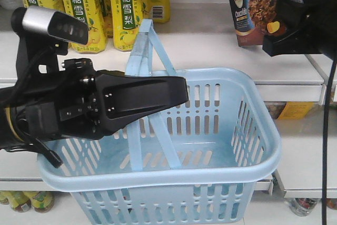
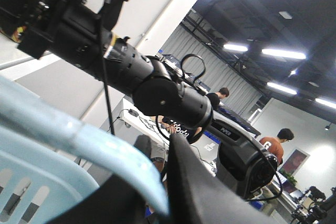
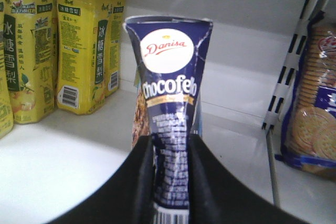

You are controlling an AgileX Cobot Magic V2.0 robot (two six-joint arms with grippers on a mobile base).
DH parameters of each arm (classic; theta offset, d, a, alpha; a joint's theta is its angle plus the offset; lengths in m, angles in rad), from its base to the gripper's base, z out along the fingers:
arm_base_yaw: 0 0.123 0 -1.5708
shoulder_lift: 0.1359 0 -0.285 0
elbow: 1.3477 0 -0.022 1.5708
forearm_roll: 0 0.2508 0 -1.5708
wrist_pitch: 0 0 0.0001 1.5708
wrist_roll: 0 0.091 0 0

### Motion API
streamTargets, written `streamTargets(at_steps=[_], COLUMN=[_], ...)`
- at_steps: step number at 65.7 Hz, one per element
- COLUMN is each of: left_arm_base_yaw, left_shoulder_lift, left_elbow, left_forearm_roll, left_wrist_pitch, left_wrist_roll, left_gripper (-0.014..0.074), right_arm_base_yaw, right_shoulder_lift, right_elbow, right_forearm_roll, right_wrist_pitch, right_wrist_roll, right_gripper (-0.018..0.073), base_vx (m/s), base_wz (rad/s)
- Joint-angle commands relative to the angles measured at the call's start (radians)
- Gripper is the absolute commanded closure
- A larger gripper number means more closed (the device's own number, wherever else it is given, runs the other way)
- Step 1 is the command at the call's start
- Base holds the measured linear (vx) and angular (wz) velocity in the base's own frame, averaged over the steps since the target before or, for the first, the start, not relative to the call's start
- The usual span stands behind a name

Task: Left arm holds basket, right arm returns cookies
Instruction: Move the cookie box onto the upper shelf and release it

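Note:
The light blue basket (image 1: pixel 253 172) hangs in front of the shelves with nothing showing inside it. Its two thin handles (image 1: pixel 145 51) are raised, and my left gripper (image 1: pixel 176 96) is shut on them from the left. In the left wrist view a blue handle (image 2: pixel 79 140) runs between the black jaws of the left gripper (image 2: pixel 163 203). The cookies (image 1: pixel 258 3), a navy Chocofello box, are held tilted above the upper shelf at the top right. In the right wrist view my right gripper (image 3: pixel 169 150) is shut on the lower part of the cookies (image 3: pixel 168 77).
Yellow drink cartons (image 1: pixel 126 3) stand at the back left of the white shelf (image 1: pixel 210 40); the same cartons (image 3: pixel 84 51) show left of the box. A wire divider (image 3: pixel 286 77) and biscuit packets (image 3: pixel 315 119) are to the right. More goods sit on lower shelves.

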Motion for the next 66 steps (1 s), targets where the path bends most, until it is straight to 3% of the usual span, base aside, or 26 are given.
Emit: streamTargets(at_steps=[1, 16, 50, 58, 66], left_arm_base_yaw=[0.004, 0.004, 0.004, 0.004, 0.004], left_shoulder_lift=[-0.03, -0.03, -0.03, -0.03, -0.03], left_elbow=[-0.032, -0.032, -0.032, -0.032, -0.032], left_forearm_roll=[-0.098, -0.098, -0.098, -0.098, -0.098], left_wrist_pitch=[-0.034, -0.034, -0.034, -0.034, -0.034], left_wrist_roll=[0.029, 0.029, 0.029, 0.029, 0.029], left_gripper=[0.0594, 0.0594, 0.0594, 0.0594, 0.0594], right_arm_base_yaw=[-0.004, -0.004, -0.004, -0.004, -0.004], right_shoulder_lift=[0.019, 0.121, 0.195, 0.195, 0.193], right_elbow=[-0.034, -0.034, -0.034, -0.034, -0.034], right_forearm_roll=[0.0, 0.0, 0.0, 0.0, 0.0], right_wrist_pitch=[-0.131, -0.214, -0.216, -0.216, -0.217], right_wrist_roll=[-0.001, -0.004, -0.005, -0.005, -0.005], right_gripper=[0.0565, 0.0565, 0.0554, 0.0498, 0.0358], base_vx=[0.0, 0.0, 0.0, 0.0, 0.0], base_wz=[0.0, 0.0, 0.0, 0.0, 0.0])
